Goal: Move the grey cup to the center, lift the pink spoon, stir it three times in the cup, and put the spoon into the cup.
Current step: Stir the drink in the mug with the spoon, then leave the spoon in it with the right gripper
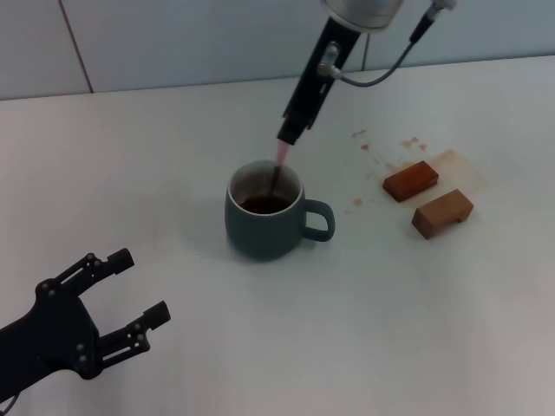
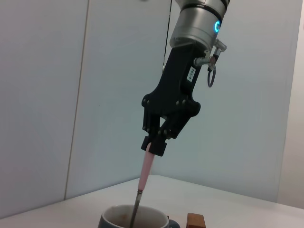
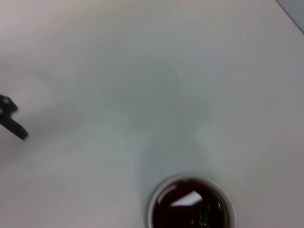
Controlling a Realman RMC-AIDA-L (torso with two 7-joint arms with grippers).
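Step in hand: stirring, I'd judge; the slim pink-handled metal spoon (image 1: 279,166) stands steeply in the brown liquid of the stout blue-grey ceramic mug (image 1: 264,221).
Mug: near the middle of the head frame on the white tabletop (image 1: 173,156), loop handle pointing right.
Right tool (image 1: 288,135): just above the mug, upper centre of frame, pinched narrow on the top of the pink handle.
Left tool (image 1: 130,295): lower left of frame, spread wide, holding nothing, well apart from the mug.
Next move: probably finish the circles, then release so the spoon rests against the rim.
Nearby: two brown wooden blocks (image 1: 429,198), right of the mug among brown stains.
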